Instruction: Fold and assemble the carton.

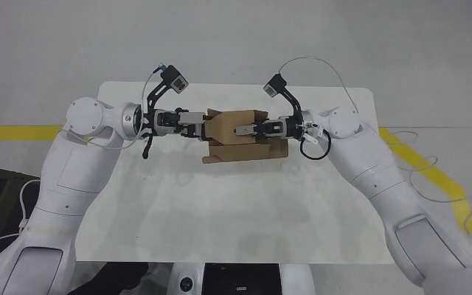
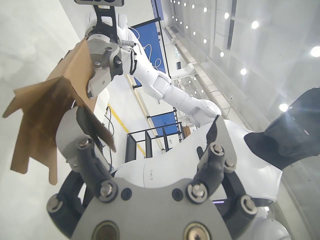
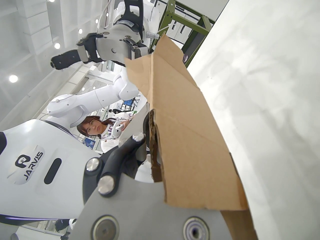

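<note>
My left claw (image 2: 145,123) gapes open, one pad (image 2: 71,126) against the brown corrugated cardboard carton (image 2: 42,106), which sits half-unfolded between both claws. My right claw (image 1: 245,130) grips it. I judge I'm squaring the walls; next, the loose flaps need folding inward.

Your arms reach inward, grippers facing: your left gripper (image 1: 200,130) spreads wide, your right gripper (image 1: 244,130) seems clamped on the carton (image 1: 247,152).
</note>
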You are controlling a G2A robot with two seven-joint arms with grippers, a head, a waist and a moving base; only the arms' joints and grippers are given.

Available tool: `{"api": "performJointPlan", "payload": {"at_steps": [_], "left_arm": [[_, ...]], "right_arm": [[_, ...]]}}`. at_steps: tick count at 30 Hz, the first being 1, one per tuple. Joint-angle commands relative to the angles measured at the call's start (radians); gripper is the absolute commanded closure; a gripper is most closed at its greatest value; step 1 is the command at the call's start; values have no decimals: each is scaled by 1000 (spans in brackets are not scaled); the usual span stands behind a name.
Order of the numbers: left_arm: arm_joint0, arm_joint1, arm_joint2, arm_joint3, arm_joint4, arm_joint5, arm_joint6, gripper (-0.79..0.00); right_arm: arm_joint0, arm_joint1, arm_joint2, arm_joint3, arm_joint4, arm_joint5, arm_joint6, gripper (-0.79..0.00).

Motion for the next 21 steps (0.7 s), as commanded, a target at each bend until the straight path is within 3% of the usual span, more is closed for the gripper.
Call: {"api": "performJointPlan", "payload": {"at_steps": [1, 21], "left_arm": [[-3, -1, 0, -1, -11, 9, 3, -785], [5, -6, 22, -86, 167, -37, 113, -785]], "right_arm": [[1, -3, -4, 2, -2, -2, -2, 0], [13, -28, -16, -1, -3, -13, -13, 0]]}}
